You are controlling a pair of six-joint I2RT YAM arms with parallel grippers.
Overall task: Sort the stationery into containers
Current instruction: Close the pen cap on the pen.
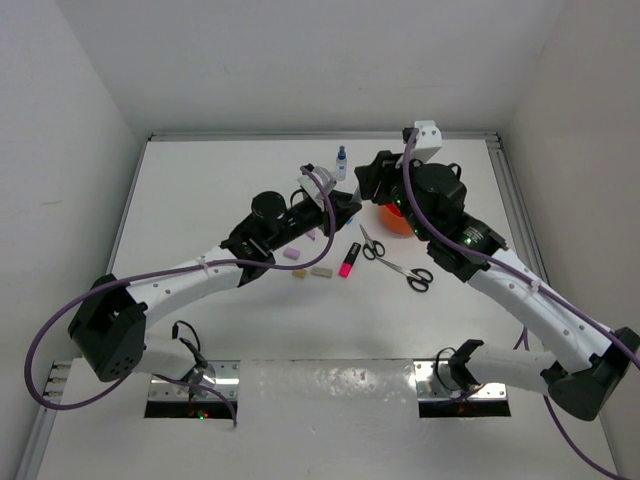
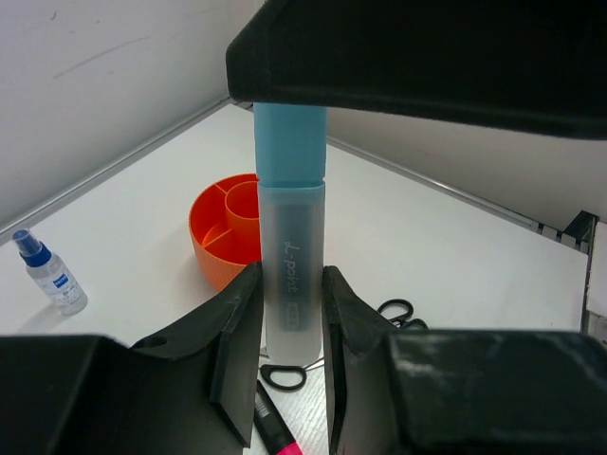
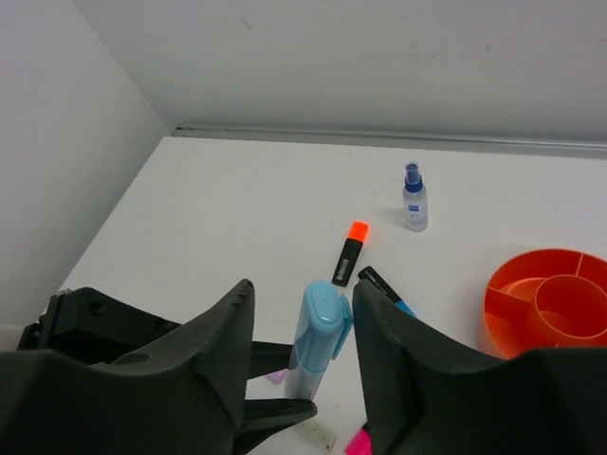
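**Left wrist view: highlighter caught between two pincers, mid hand-over**

The left pincer (image 2: 291,282) is clamping the frosted barrel of a light-blue highlighter (image 2: 289,142). It is holding the pen above the bench (image 2: 446,237) with the cap pointing away toward the other arm.

In the right wrist view, the right pincer (image 3: 305,296) is straddling that cap with its fingers apart. One finger seems to be brushing the cap while a gap is showing at the other, so it is not gripping yet.

The orange tub (image 3: 491,301) is sitting on the bench to the right of the pen. No stationery is showing in the compartments that are visible.

This reads as a hand-over, with the sorting barely begun. A pink marker (image 2: 275,428) and scissors (image 2: 285,376) are lying on the bench below the pen.

To do the step well:
- The right pincer should be centring on the pen and closing squarely.
- It should ideally be closing across the seam of cap and barrel, because a hold on the cap alone risks pulling it off.
- The left pincer should be letting go only once that hold is firm.
- The left pincer should then be backing straight away, so the pen is not twisting.
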